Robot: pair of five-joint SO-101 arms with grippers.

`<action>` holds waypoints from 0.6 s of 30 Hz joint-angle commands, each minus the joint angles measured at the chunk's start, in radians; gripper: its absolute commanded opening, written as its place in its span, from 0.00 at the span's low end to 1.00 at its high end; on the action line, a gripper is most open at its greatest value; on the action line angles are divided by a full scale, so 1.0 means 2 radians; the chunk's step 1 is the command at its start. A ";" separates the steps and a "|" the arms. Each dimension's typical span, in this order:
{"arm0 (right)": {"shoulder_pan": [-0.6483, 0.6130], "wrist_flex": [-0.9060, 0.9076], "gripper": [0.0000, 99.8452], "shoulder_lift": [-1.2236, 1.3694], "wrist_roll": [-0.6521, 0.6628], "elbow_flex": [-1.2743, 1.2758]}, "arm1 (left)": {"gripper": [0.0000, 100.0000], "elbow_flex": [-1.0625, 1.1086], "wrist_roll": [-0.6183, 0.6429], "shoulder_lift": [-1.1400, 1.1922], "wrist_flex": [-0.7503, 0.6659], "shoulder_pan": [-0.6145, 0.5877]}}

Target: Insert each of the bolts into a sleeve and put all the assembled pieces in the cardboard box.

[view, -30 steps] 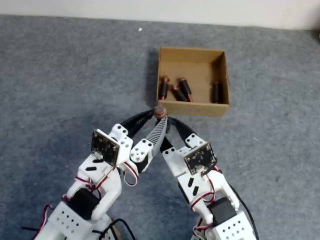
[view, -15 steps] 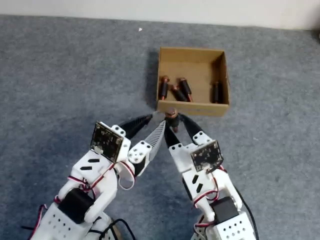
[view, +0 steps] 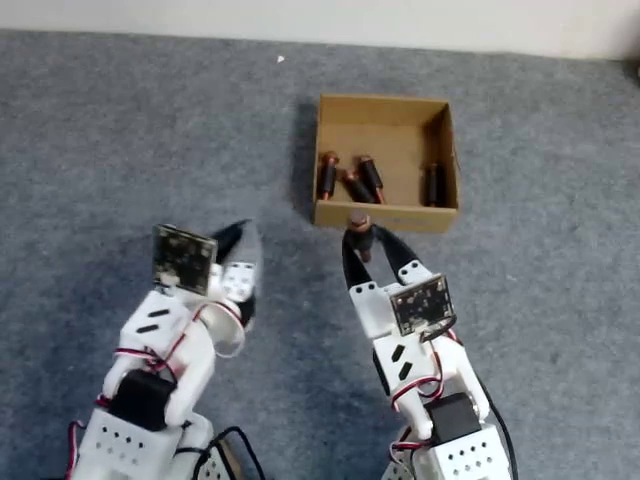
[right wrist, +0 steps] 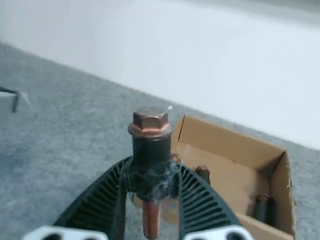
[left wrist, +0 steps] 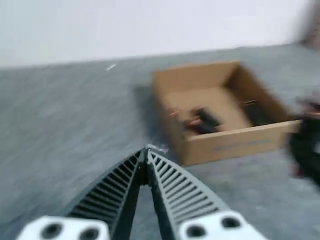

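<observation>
Over the grey surface (view: 120, 140), the right hand (view: 363, 245) pinched a sleeved bolt (view: 359, 220) upright just below the upper-centre cardboard box (view: 386, 215), probably ready to drop it in, while the left hand (left wrist: 148, 152), lower left, was pressed together and empty.

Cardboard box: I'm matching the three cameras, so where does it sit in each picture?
High view: box at upper middle, just beyond the right tool and its held piece.
Left wrist view: box beyond the shut left tool, off to one side.
Right wrist view: box just behind the held piece.
Shared landmark: the boxed pieces.
</observation>
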 commanded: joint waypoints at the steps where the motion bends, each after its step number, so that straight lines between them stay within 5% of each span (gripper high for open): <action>1: 0.008 0.003 0.00 -0.010 0.000 0.062 | 0.02 0.026 -0.005 -0.005 -0.012 -0.082; 10: 0.010 0.036 0.00 -0.008 -0.051 0.059 | 0.02 0.176 -0.007 0.001 -0.189 -0.138; 18: 0.012 0.059 0.00 -0.007 -0.052 0.038 | 0.02 0.175 -0.004 0.000 -0.148 -0.149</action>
